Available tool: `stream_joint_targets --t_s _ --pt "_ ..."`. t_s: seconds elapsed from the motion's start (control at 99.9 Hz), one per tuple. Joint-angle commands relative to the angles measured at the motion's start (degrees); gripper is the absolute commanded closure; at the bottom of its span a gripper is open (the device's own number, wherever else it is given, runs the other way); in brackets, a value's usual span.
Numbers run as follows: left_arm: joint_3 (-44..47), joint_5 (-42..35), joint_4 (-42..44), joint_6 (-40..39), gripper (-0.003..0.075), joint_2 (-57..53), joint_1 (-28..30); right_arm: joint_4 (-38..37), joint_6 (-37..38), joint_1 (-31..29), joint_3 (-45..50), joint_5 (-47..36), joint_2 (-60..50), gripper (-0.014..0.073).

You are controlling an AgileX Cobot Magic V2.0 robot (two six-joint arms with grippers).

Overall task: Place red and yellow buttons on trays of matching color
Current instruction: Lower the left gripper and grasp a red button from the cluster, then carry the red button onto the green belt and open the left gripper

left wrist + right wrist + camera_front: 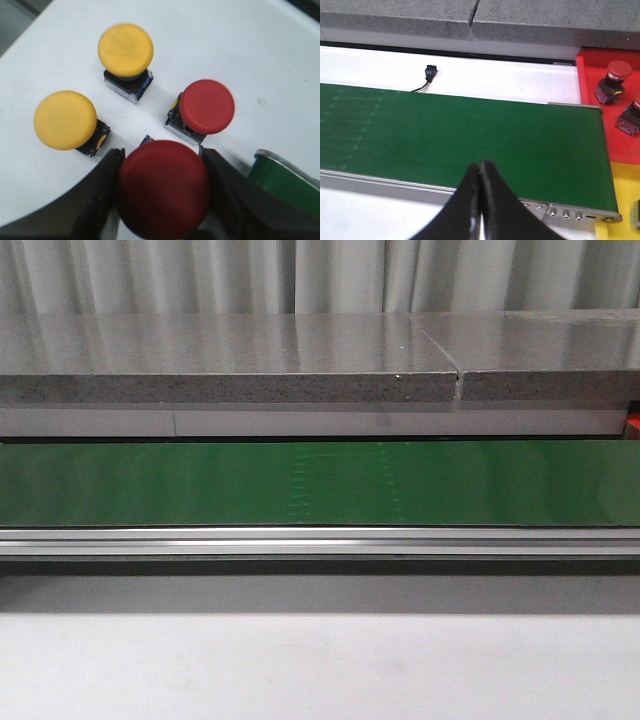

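Gripping a red button by its mushroom cap, the left gripper has a finger pressed to each side. Behind it on the white table stand two yellow buttons and another red button. The right gripper hangs pinched together, empty, over the green belt. The red tray lies at the belt's far end, beside that arm. Judgement: the belt must carry the held button across.
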Motion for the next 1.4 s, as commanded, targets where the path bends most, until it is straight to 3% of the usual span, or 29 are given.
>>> stream_joint_targets --t_s 0.0,0.25,0.561,1.181,1.281,1.392 --pt "-1.7 -0.5 0.2 -0.1 0.0739 -6.8 -0.8 1.3 -0.6 0.0 -1.3 -3.3 0.0 0.0659" --pt "-1.5 8.2 0.2 5.9 0.0739 -14.7 -5.9 1.3 -0.6 0.0 -1.3 -3.3 0.0 0.0659" --pt "-0.9 9.8 -0.1 7.5 0.0739 -14.5 -12.2 1.3 -0.6 0.0 -1.3 -3.3 0.0 0.0659" --pt "0.7 9.4 -2.3 7.5 0.0736 -8.1 -12.5 1.3 -0.6 0.0 -1.3 -3.3 0.0 0.0659" --pt "0.7 9.4 -2.8 7.7 0.0687 -7.5 -12.5 1.3 -0.6 0.0 -1.3 -3.3 0.0 0.0659" --pt "0.8 9.5 -2.8 7.7 0.0559 -7.5 -12.5 1.3 -0.6 0.0 -1.3 -3.3 0.0 0.0659"
